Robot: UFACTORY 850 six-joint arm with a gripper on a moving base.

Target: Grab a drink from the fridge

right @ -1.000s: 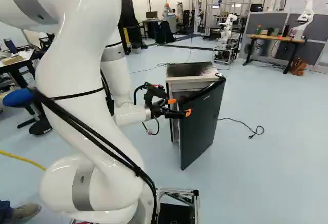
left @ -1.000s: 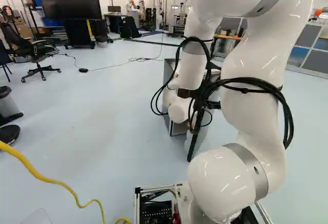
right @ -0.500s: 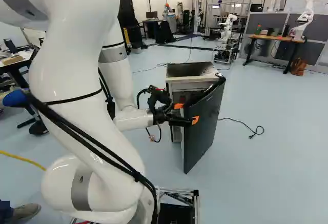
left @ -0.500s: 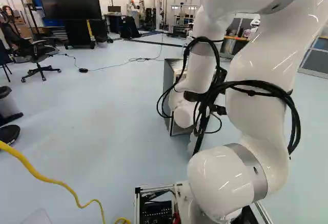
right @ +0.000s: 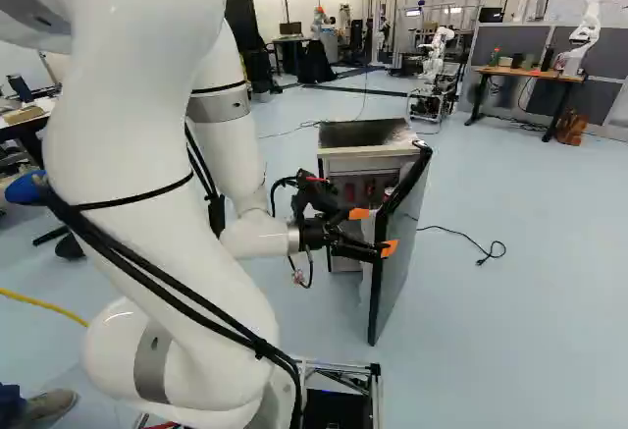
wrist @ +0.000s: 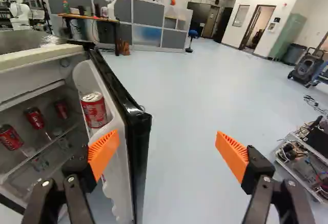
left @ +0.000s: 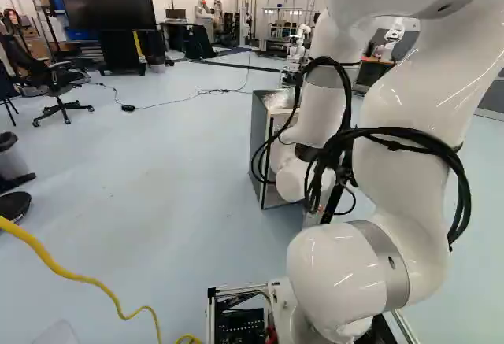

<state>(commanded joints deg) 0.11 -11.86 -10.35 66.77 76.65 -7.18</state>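
Red drink can (wrist: 94,112) stands upright in the shelf on the inner face of the open fridge door (right: 401,252), just inside the door's top edge and near its free upper corner. The black gripper (right: 374,232) is spread wide at that corner, with nothing gripped. One finger reaches along the inner side of the door, its orange pad (wrist: 104,151) close beside the can; whether the two touch cannot be told. The other finger hangs well apart, past the door's outer face, above the floor. The door's black free edge runs between the two. Three more red cans (wrist: 34,118) sit inside the fridge (right: 368,165), farther from the gripper than the one in the door.

The fridge rests on a pale blue-grey floor (left: 173,179), its top darkly marked toward the far edge and one front corner. A black power cord (right: 461,239) lies on the floor beyond the door's outer face. Across the room, another robot (right: 586,31) stands at the right end of a wooden-topped table (right: 530,74) in the right base view. A large dark screen (left: 105,2) and an office chair (left: 53,81) occupy the left of the left base view.
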